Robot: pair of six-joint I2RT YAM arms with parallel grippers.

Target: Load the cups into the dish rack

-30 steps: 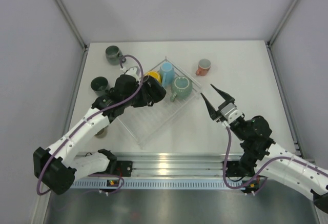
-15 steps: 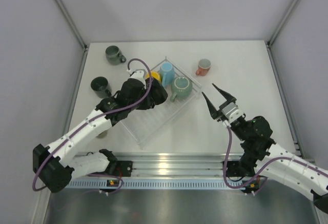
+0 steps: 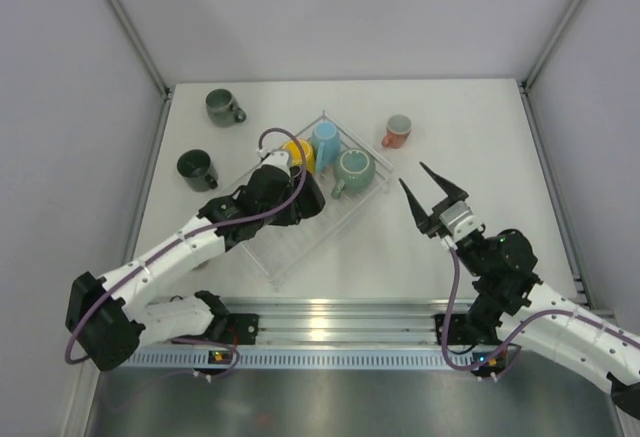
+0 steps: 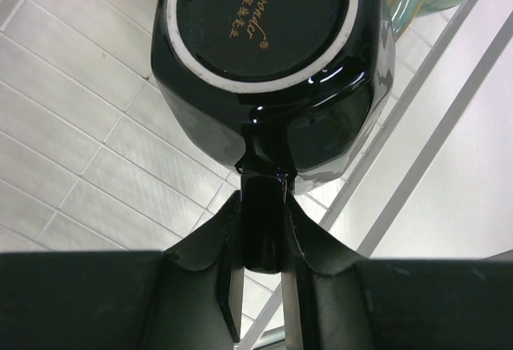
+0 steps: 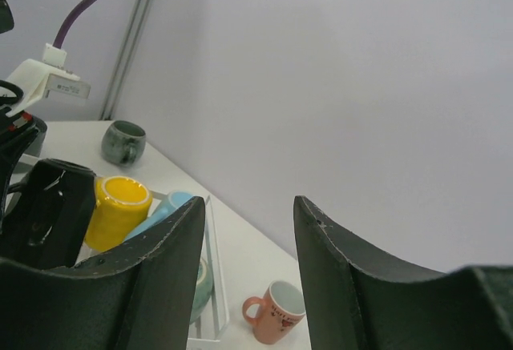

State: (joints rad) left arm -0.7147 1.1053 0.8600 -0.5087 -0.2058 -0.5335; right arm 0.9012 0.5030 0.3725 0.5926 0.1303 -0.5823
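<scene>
Your left claw [image 4: 263,215] is closed on the handle of the black mug [image 4: 272,62]. Both fingers press the handle from its two sides, just under the body of the mug. In the left wrist view the base of this mug faces the camera; you can see its white foot ring and some small gold writing inside the ring. The mug hangs over the ribbed floor of the dish rack [image 3: 283,249], near the middle of the rack. I cannot tell whether it touches the floor.

Three cups are already in the far end of the rack, close together: the yellow mug [image 3: 297,152], the light blue mug [image 3: 325,140] and the teal-green mug [image 3: 354,168]. The black mug is just beside the yellow one, on the near side of it. In the left wrist view you see a part of the teal-green mug at the top right corner, behind the black mug.

Other cups stand on the counter [image 3: 480,147], outside the rack. The salmon pink mug [image 3: 396,131] is to the right of the rack's far corner. The grey-green mug [image 3: 221,107] is near the far left corner of the counter, and a dark mug [image 3: 196,169] stands to the left of the rack, beside your left arm.

Your right claw [image 3: 413,177] has its fingers spread wide and holds nothing. It hovers above the counter to the right of the rack, apart from every cup, and it points toward the far side.
</scene>
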